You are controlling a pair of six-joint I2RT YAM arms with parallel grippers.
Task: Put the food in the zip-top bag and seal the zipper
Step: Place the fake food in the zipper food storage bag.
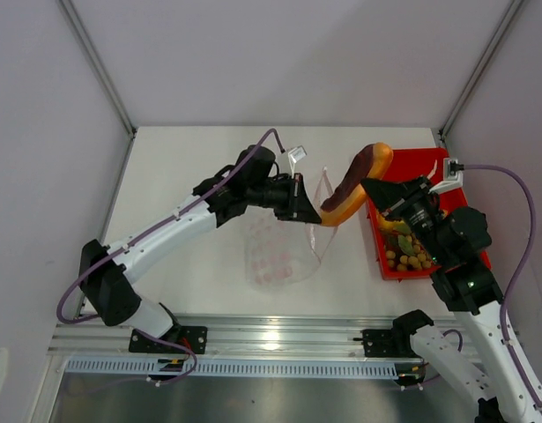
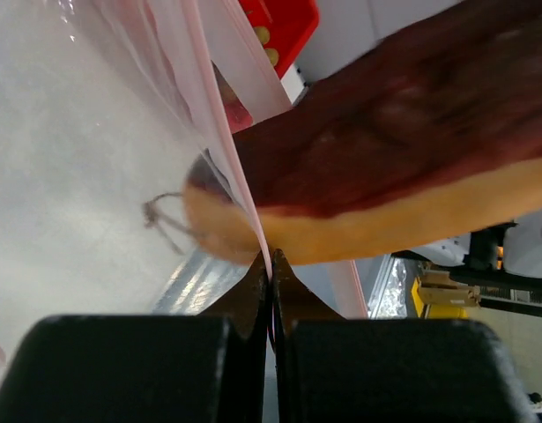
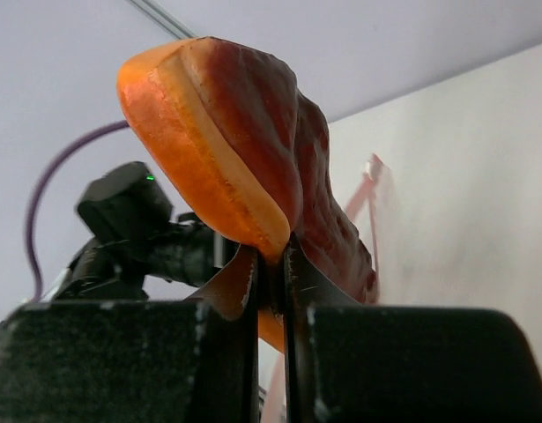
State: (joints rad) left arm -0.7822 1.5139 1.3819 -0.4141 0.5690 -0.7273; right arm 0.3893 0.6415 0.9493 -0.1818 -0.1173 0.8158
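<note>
My left gripper (image 1: 303, 199) is shut on the pink-red zipper strip (image 2: 225, 132) of the clear zip-top bag (image 1: 284, 251) and holds its mouth lifted off the table. My right gripper (image 1: 369, 189) is shut on the tan edge of the long bread with a dark brown topping. The bread's lower tip pokes into the bag's mouth, close to my left fingers. The bread shows large in the left wrist view (image 2: 403, 167) and the right wrist view (image 3: 244, 167). My left gripper (image 2: 272, 264) and right gripper (image 3: 272, 256) both show shut jaws.
A red tray (image 1: 425, 163) at the right holds more toy food, among it the olive-green grape bunch (image 1: 410, 257) and yellow pieces. Grey walls close in the white table (image 1: 182, 176). A metal rail (image 1: 271, 333) runs along the near edge.
</note>
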